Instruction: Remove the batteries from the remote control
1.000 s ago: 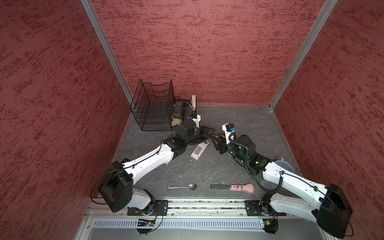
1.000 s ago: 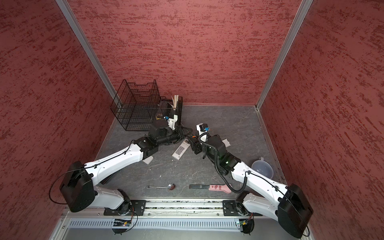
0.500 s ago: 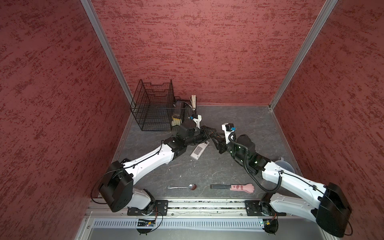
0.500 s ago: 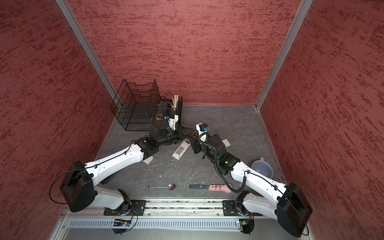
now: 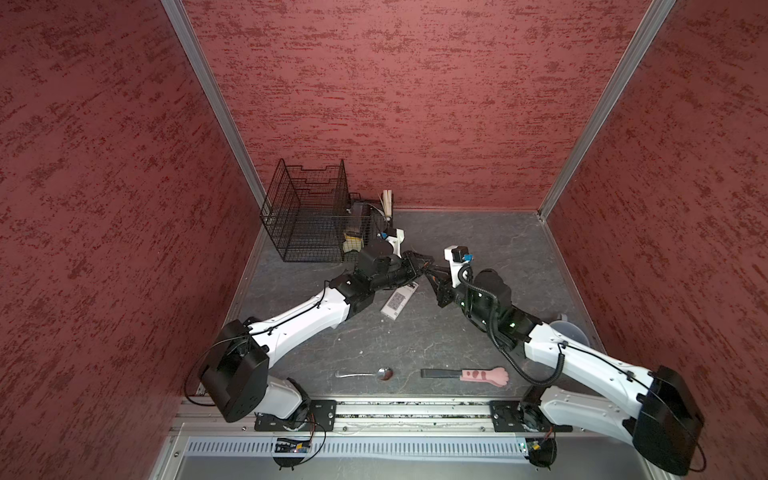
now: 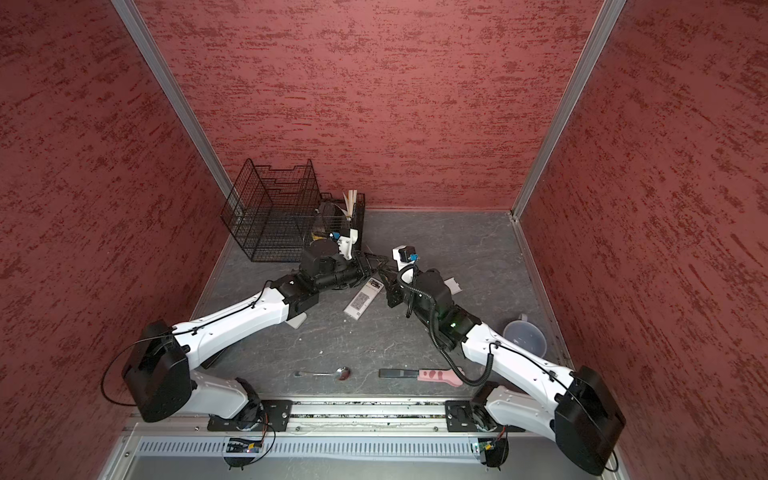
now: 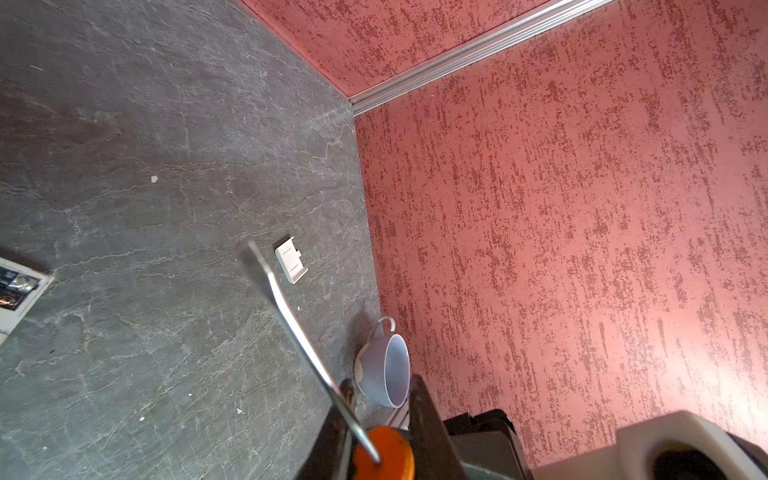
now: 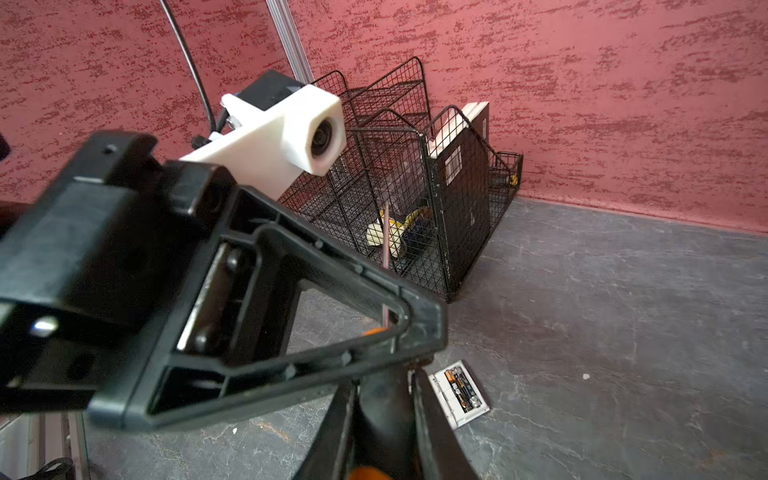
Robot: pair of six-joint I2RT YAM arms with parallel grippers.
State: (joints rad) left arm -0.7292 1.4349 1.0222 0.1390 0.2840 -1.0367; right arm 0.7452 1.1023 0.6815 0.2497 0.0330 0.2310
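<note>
The white remote control lies back up on the grey floor, its compartment open. The batteries sit side by side in it. Above its far end the two grippers meet tip to tip. My left gripper is shut on a screwdriver at its orange collar, the metal shaft pointing outward. My right gripper is shut on the same screwdriver's black handle. The loose white battery cover lies beside the right arm.
A black wire rack with a book and small items stands at the back left. A spoon and a pink paw-handled tool lie near the front edge. A pale cup sits by the right wall.
My right gripper has closed its jaws round the screwdriver's handle. The left gripper has kept its hold. The remote has not moved.
</note>
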